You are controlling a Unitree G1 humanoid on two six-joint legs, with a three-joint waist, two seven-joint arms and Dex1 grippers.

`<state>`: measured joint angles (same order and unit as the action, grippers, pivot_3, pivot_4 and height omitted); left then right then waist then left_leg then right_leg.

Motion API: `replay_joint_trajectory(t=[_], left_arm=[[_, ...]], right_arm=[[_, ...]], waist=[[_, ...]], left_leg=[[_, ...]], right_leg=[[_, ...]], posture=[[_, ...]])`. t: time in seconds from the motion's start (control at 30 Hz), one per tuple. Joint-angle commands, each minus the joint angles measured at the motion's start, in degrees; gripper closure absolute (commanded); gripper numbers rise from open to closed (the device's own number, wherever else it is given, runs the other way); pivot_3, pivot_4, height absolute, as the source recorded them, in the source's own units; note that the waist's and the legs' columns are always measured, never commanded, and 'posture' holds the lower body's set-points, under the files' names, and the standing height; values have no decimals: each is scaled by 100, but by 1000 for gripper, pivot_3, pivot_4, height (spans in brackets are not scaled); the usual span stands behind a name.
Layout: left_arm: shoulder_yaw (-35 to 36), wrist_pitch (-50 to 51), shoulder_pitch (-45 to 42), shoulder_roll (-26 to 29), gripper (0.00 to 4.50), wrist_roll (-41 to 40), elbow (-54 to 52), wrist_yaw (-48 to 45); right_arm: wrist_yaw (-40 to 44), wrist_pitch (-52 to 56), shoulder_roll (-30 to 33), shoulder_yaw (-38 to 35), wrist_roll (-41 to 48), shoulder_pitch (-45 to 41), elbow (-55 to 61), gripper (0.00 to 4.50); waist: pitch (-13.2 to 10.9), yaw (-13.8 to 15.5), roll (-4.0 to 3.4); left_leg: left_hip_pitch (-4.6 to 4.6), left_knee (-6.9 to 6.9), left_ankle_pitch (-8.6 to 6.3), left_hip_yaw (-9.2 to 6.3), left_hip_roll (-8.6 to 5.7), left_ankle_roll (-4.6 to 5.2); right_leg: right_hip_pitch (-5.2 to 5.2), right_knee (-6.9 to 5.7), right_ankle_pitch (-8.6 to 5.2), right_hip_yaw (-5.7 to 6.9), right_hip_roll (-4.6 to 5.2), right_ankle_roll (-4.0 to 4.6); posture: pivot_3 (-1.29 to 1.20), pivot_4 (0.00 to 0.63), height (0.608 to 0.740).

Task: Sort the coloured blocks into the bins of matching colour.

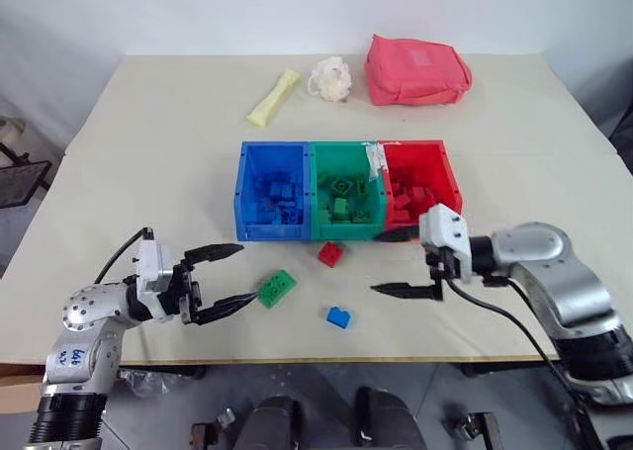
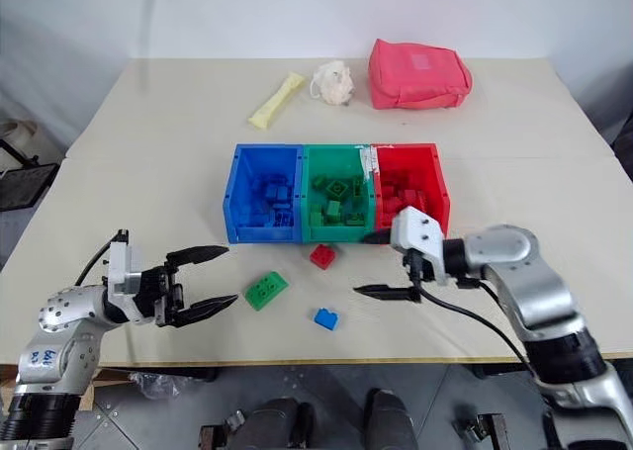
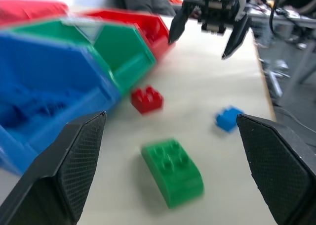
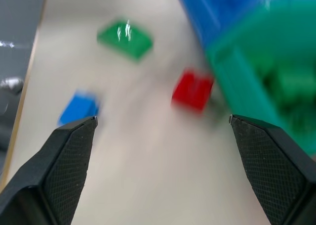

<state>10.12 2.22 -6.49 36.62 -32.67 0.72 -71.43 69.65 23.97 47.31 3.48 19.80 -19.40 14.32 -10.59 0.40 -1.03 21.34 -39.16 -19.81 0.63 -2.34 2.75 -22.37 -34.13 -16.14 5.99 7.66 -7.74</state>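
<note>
A pale beige table point(image 1: 148, 143) fills the frame against a white wall. At centre sit the three joined bins: blue bin point(image 1: 274, 205) on the left, green bin point(image 1: 344, 203) in the middle, red bin point(image 1: 420, 195) on the right, each already holding bricks of its own colour. Three blocks lie loose on the table just below them. The red block point(image 1: 331, 254) sits right in front of the green bin, close to its front wall. Lower left of it, the green block point(image 1: 277, 288) lies tilted. Lower right, the blue block point(image 1: 339, 317) rests nearest the table's front edge.

Out to the sides now: the left gripper point(image 1: 235, 274), at lower left, has its fingers spread wide and empty, the lower fingertip just beside the green block. The right gripper point(image 1: 389, 264), at right of centre, points toward the blocks, fingers released and holding nothing.

At the top of the frame, well apart from the bins, lie a pale yellow stick point(image 1: 273, 98), a white fluffy ball point(image 1: 332, 78) and a red fabric pouch point(image 1: 415, 71).
</note>
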Motion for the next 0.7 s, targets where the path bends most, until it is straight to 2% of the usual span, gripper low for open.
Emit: replay_joint_trajectory(t=[0.03,0.1,0.23,0.5,0.7], left_arm=[[-98,-158,-172,110,0,92,212,-373],[-139,-137,-270,110,0,108,282,-444],[-201,-144,-414,53,0,143,389,-533],[-242,-142,-348,-158,0,97,114,-382],[-164,-33,273,-226,0,-13,-531,-147]], right_arm=[[99,31,523,-540,100,755,433,20],[72,25,737,-727,92,1162,563,20],[-146,119,707,-712,136,1217,731,20],[-846,660,-33,362,-145,482,981,20],[-1041,737,-590,1343,-522,84,801,20]], waist=[[0,15,0],[-1,63,3],[-2,44,3],[-2,42,3],[-2,50,5]], left_leg=[[0,0,0,1,1,0],[2,0,-1,1,1,1],[-1,-1,-1,19,10,0],[-2,0,-3,15,15,-5],[-1,-1,-3,13,11,-3]], right_leg=[[0,3,0,-1,0,0],[1,6,0,0,0,0],[0,9,0,-4,1,-1],[-4,7,0,-4,3,0],[-4,7,0,-5,2,0]], posture=[[0,150,740],[0,150,740],[0,150,740],[0,150,740],[0,150,740]])
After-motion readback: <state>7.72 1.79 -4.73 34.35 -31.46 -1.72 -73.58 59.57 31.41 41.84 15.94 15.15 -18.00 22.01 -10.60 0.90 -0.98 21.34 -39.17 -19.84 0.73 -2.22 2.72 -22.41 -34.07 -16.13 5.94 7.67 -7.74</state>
